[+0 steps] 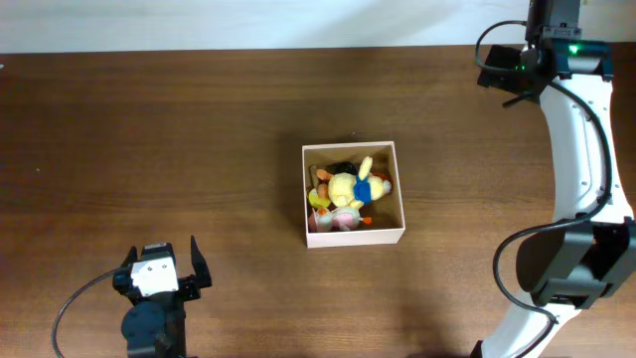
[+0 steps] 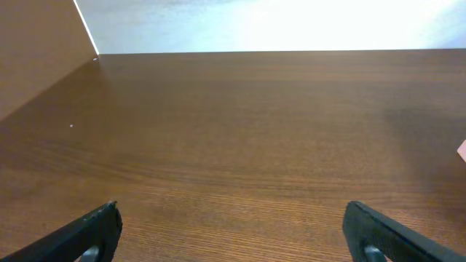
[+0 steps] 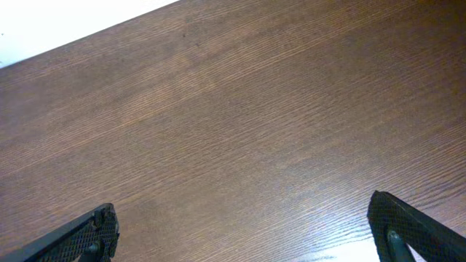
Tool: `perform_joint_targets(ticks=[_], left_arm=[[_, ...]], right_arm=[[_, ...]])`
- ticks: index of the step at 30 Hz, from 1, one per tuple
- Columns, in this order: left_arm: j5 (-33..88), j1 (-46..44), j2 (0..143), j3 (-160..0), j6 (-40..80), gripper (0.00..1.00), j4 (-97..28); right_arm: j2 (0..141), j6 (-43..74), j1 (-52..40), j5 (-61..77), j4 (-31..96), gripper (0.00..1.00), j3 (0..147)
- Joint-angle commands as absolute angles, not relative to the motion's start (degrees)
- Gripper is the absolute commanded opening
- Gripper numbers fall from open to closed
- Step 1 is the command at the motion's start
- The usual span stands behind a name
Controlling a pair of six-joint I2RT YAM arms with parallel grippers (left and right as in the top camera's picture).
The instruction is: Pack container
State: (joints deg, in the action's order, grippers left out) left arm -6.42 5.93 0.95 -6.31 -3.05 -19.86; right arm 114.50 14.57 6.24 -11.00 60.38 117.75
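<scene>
The container is a square box with thin white walls at the middle of the brown table. Several small toys lie inside it, among them a yellow plush on top. My left gripper is at the front left, far from the box, open and empty; the left wrist view shows its fingers spread over bare wood. My right gripper is at the far right back, also away from the box. In the right wrist view its fingers are wide open over bare wood.
The table's far edge meets a white surface along the back. The right arm arches along the right side to its base. A small pale sliver shows at the right edge of the left wrist view; I cannot tell what it is.
</scene>
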Motion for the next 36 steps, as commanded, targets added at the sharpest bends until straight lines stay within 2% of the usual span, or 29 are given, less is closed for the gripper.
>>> perform_joint_targets(ticks=[1,17,30,34,36], left_arm=[[-6.87,5.82,0.3,-5.98,-3.99,0.99,-19.49],[-6.87,5.82,0.3,-5.98,-3.99,0.99,-19.49],[-6.87,5.82,0.3,-5.98,-3.99,0.99,-19.49],[-6.87,5.82,0.3,-5.98,-3.99,0.99,-19.49],[-6.87,5.82,0.3,-5.98,-3.99,0.99,-19.49]], right_arm=[[114.69,14.35,6.42,-10.92,60.42,0.99,118.39],[113.49,13.54,3.73,-11.94,60.62,0.99,118.41],[94.21,13.96,3.03,-13.93,60.62,0.99,118.1],[87.09,13.93,3.03,-15.31,58.72,0.99,112.79],[80.36,13.96,3.03,-15.75,56.1,0.99,105.03]])
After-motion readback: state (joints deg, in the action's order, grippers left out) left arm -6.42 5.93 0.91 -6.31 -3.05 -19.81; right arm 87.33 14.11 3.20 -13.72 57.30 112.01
